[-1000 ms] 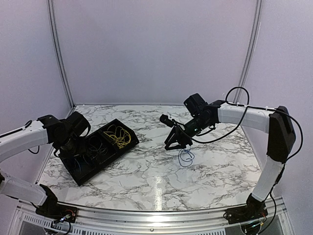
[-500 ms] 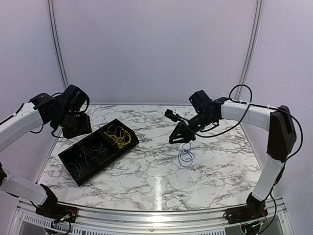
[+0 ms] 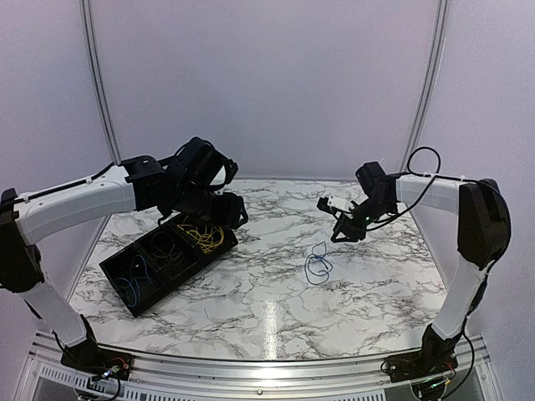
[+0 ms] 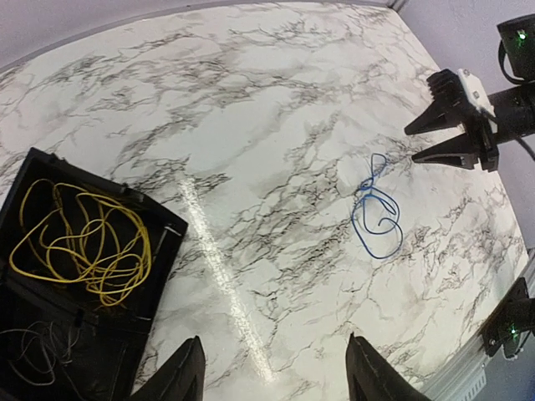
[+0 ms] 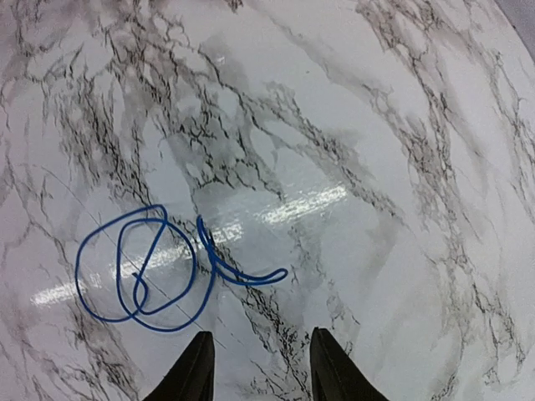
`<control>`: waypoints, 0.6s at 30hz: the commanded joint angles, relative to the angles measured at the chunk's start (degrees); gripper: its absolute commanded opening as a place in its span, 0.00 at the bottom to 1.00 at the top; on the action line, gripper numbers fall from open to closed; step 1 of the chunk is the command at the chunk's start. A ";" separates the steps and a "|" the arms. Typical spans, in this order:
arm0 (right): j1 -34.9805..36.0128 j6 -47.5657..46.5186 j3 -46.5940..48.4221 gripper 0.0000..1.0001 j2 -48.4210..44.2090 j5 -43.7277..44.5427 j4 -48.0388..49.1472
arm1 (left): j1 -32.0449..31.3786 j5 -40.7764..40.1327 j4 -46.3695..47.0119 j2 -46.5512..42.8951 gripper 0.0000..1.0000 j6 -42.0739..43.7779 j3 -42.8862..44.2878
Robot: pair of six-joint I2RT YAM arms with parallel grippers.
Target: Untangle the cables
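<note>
A blue cable (image 3: 317, 266) lies in small loops on the marble table, also seen in the left wrist view (image 4: 376, 214) and the right wrist view (image 5: 149, 269). A yellow cable (image 3: 205, 236) is bundled in the far compartment of a black tray (image 3: 188, 280); it also shows in the left wrist view (image 4: 84, 244). A thin black cable (image 4: 33, 351) lies in the middle compartment. My left gripper (image 3: 227, 213) hovers open and empty over the table just right of the tray. My right gripper (image 3: 333, 221) is open and empty, above and behind the blue cable.
The tray sits at an angle on the left of the table, and a bluish thin wire (image 3: 129, 286) shows in its near compartment. Grey walls close the back and both sides. The right gripper (image 4: 456, 125) shows in the left wrist view.
My left arm swung from the left wall across the tray towards the middle. My right gripper drew back to the right, away from the blue cable, which stayed on the table.
</note>
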 commanded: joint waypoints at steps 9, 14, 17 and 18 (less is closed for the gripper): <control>1.61 -19.48 -0.89 0.44 4.53 6.22 6.40 | -1.36 4.56 9.75 4.03 0.62 -3.24 0.64; 4.14 -22.62 -0.41 0.44 7.44 5.01 7.17 | -1.36 4.28 11.64 3.88 0.62 -3.92 0.03; 5.18 -23.59 0.22 0.29 8.20 4.47 6.92 | -1.35 4.28 11.90 4.09 0.62 -3.83 0.26; 5.39 -23.46 0.83 0.20 8.18 4.10 6.30 | -1.35 4.28 11.97 4.10 0.62 -3.77 0.23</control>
